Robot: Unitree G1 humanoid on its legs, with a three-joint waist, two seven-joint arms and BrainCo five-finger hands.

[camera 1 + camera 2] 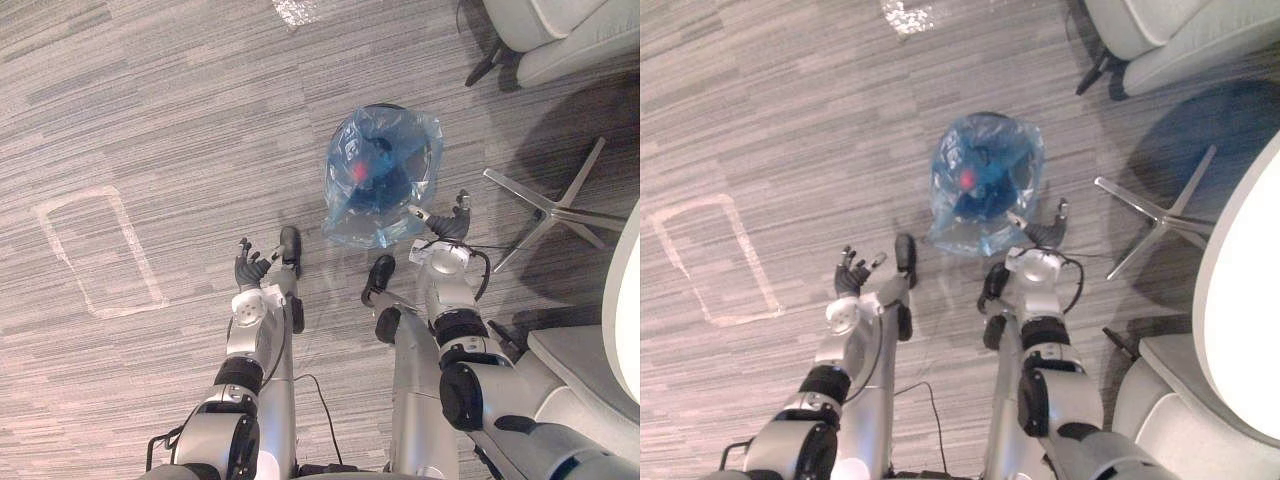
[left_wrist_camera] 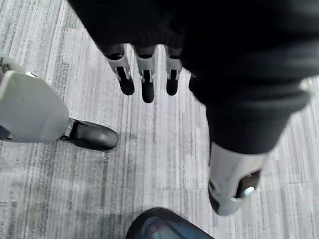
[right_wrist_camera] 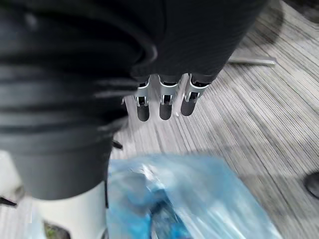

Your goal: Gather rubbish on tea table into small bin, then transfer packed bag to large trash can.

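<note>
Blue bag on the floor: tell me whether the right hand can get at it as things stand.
Probably yes. The right hand hangs open beside the near edge of the blue bag, and nothing lies on the floor between them.

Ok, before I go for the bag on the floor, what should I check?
1. Right hand open: ok, fingers straight, beside the blue bag.
2. Bag gripped: not ok, neither hand holds it.
3. Left hand free: ok, open, apart from the bag.
4. Bag mouth tied: cannot tell.
5. Chair base apart from the right hand: ok, it lies further to the right.
</note>
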